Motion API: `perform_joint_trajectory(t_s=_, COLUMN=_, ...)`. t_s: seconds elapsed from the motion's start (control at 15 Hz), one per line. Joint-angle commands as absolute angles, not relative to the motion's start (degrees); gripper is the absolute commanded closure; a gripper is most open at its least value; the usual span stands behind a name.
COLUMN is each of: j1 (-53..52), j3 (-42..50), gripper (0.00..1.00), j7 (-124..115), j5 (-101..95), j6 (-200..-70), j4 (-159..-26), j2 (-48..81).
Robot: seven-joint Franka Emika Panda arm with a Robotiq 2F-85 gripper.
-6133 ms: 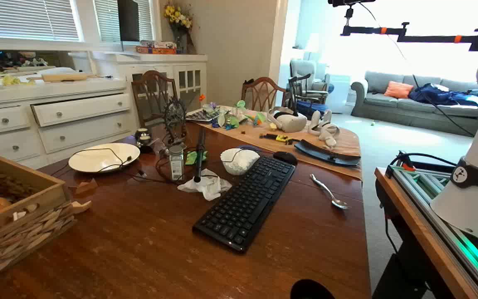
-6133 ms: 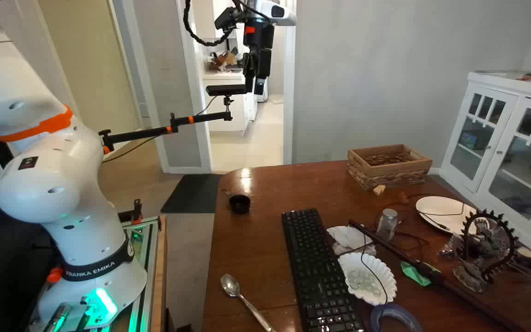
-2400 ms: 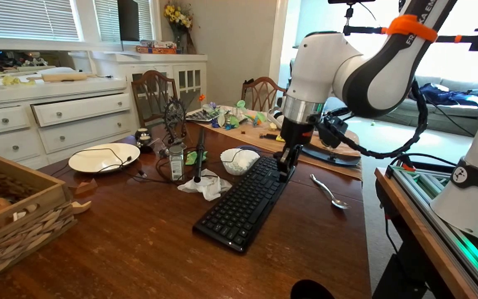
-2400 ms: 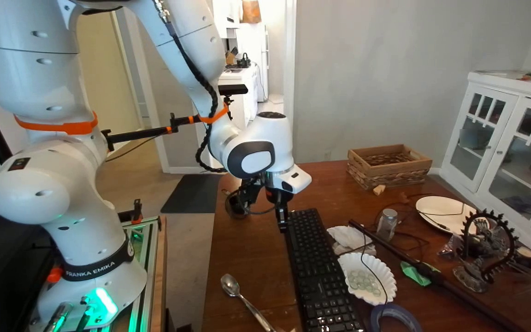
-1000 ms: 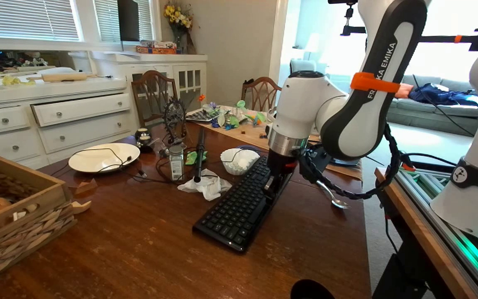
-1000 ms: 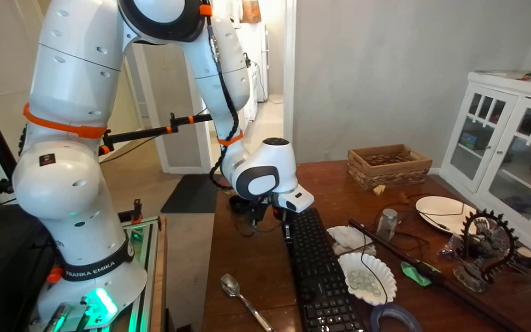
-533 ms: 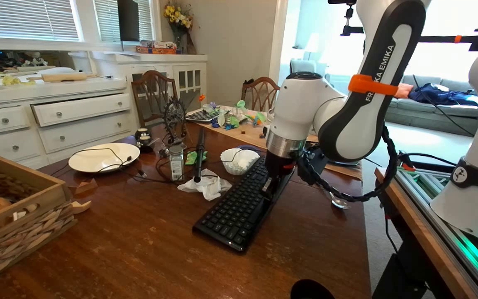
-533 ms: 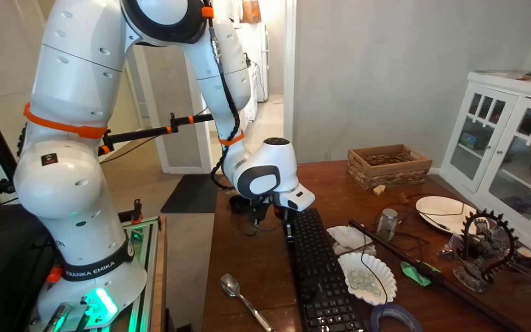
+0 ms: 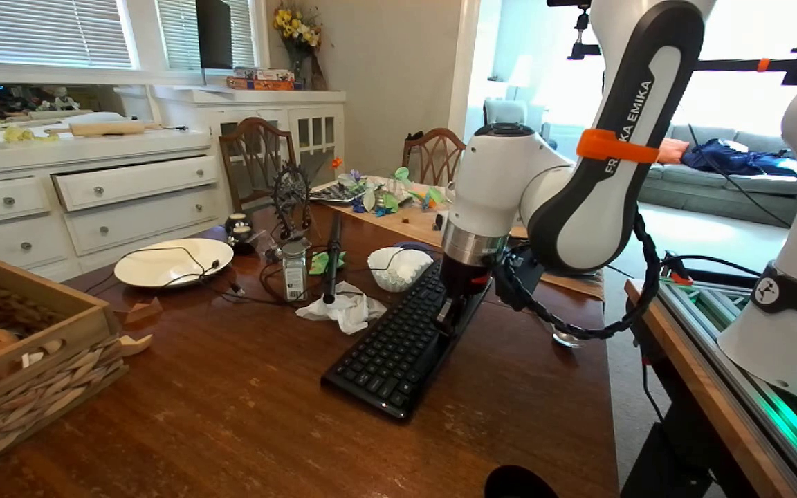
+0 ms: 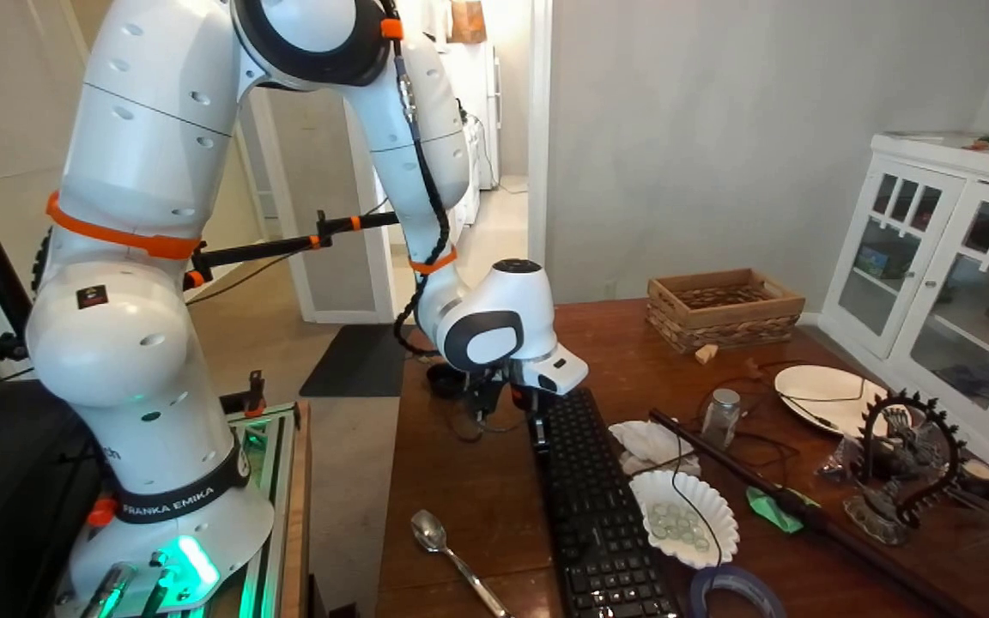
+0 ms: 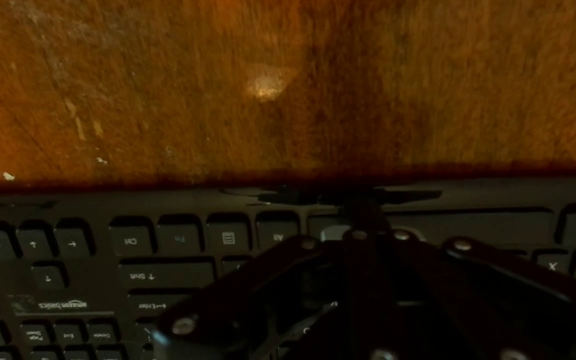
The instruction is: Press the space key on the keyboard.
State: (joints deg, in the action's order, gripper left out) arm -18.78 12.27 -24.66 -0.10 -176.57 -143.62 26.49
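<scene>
The black keyboard lies flat on the wooden table and shows in both exterior views. My gripper points down over the long near edge of it, around the middle of its length. In the wrist view the wide space key runs beneath the dark fingertips, which partly cover its left end and the bare keyboard border. The jaws are together with nothing between them. Whether the tips touch the key or hover just above it, I cannot tell. The arm also reaches down to the keyboard in an exterior view.
A metal spoon lies on the robot's side of the keyboard. A black cup stands near the table's end. Beyond the keyboard are a fluted white bowl, crumpled white cloth, a glass jar and a long black stick.
Several seconds ago the gripper was high above the table. It has come down to the keyboard and moved along it. Over the last second it has shifted only slightly, staying shut.
</scene>
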Motion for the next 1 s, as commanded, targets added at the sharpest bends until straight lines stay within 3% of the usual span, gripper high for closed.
perform_joint_trajectory(t_s=0.0, j1=-18.6, j3=11.3, gripper=1.0, j7=-22.6, j5=1.9, j6=-176.7, j4=-142.5, j2=28.4)
perform_joint_trajectory(t_s=0.67, j1=-33.4, j3=22.1, gripper=1.0, j7=-28.7, j5=-2.6, j6=-170.3, j4=-147.0, j2=17.7)
perform_joint_trajectory(t_s=0.73, j1=-36.3, j3=25.1, gripper=0.74, j7=-31.4, j5=-4.7, j6=-168.6, j4=-147.2, j2=16.7)
perform_joint_trajectory(t_s=0.8, j1=-37.4, j3=26.3, gripper=0.73, j7=-33.1, j5=-6.4, j6=-167.3, j4=-147.6, j2=15.3)
perform_joint_trajectory(t_s=0.93, j1=-38.6, j3=27.6, gripper=0.6, j7=-36.9, j5=-10.3, j6=-162.8, j4=-148.7, j2=11.1)
